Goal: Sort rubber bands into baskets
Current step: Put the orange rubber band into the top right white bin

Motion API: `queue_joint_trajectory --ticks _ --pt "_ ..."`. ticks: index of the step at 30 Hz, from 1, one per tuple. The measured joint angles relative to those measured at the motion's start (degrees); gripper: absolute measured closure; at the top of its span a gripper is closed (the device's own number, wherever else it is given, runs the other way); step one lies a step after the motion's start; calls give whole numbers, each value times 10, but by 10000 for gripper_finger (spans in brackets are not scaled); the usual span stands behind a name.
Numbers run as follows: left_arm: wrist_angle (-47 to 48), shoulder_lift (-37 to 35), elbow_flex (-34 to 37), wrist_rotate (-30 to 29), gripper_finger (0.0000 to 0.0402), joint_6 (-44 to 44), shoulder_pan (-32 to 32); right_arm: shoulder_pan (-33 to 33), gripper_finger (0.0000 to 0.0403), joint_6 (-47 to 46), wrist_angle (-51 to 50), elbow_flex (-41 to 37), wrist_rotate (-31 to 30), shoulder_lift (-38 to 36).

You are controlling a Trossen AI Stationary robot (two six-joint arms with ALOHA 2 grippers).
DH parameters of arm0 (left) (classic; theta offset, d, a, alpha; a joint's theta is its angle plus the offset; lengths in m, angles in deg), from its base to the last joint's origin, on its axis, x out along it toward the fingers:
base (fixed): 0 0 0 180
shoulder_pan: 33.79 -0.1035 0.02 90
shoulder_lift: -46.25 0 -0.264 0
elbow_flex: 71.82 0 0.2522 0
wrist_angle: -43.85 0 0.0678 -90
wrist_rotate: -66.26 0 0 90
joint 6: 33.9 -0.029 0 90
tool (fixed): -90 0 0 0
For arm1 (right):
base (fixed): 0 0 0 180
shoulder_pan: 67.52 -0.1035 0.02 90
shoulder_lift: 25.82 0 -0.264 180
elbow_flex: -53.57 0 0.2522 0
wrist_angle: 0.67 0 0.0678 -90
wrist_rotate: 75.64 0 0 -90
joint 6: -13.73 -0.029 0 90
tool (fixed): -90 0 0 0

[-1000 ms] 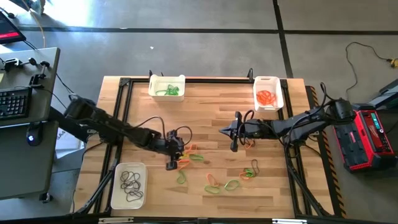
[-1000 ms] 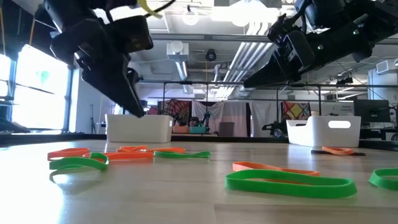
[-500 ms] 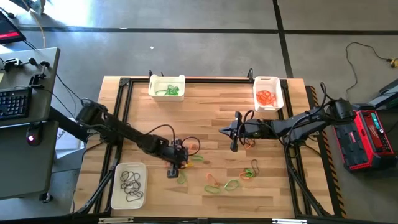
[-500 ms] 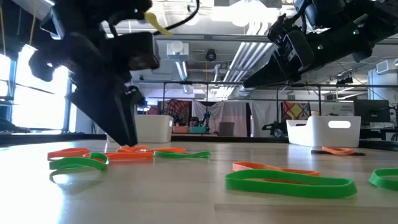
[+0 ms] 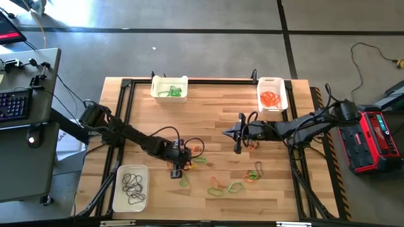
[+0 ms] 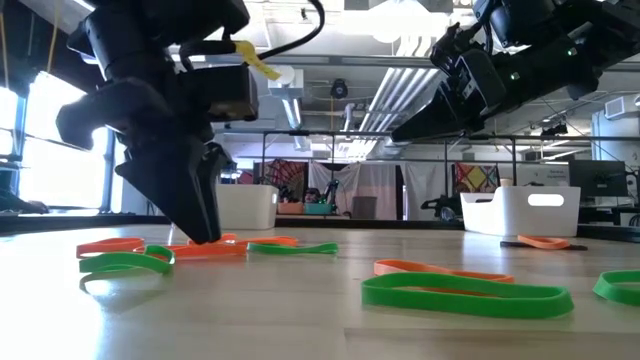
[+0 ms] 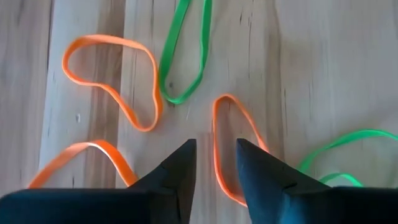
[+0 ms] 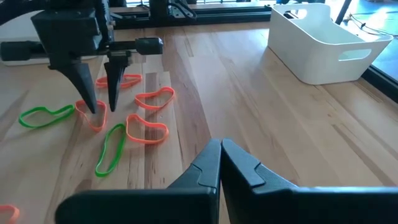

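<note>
My left gripper (image 7: 215,147) is open and points steeply down at the table, among loose orange and green rubber bands. One strand of an orange band (image 7: 216,124) runs between its fingertips; the right wrist view shows the same (image 8: 99,102). My right gripper (image 8: 221,149) is shut and holds nothing, hovering over the table's middle (image 5: 226,132). Three white baskets stand on the table: one with green bands (image 5: 169,88) far left, one with orange bands (image 5: 272,94) far right, one with dark bands (image 5: 131,187) near left. My left gripper comes from above, slanting, with its fingertips (image 7: 186,152) low at the table on either side of the orange band's one strand (image 7: 215,158). The band lies flat on the wood. Whether the fingers touch it I cannot tell.
More loose green and orange bands lie toward the near right (image 5: 218,186) (image 5: 254,173), and another orange loop (image 7: 112,81) and a green one (image 7: 183,56) lie just beyond the left fingers. A black frame (image 5: 126,85) borders the wooden table.
My left gripper has sunk toward the table and shifted a little toward the near edge, tipping steeper, until its fingertips stand at the orange band. The bands lie as before.
</note>
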Motion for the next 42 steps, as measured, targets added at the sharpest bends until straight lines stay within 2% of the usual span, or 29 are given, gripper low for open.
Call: queue_joint_trajectory --ticks 5,9,11,17,21,31,35,38,42 --pt "4 0 3 3 346 -10 -4 0 403 7 -1 0 0 0" --pt "12 0 6 27 388 -10 -15 0 403 18 -4 0 0 0" --pt "12 0 6 23 398 -10 -15 0 403 20 -5 0 0 0" --pt "3 -19 6 15 401 -1 -25 0 402 32 -14 0 0 0" --pt "-6 -53 6 13 401 0 -40 0 385 31 -14 0 0 0" --pt "-111 -118 5 -18 401 -29 -87 -4 272 -47 16 0 0 0" --pt "-144 -118 5 -13 401 -40 -103 -19 250 -57 41 0 6 0" --pt "-112 -115 5 17 400 -41 -110 -31 248 -57 42 0 10 1" --pt "-49 -93 5 -3 382 -27 -109 -36 247 -58 41 0 11 4"
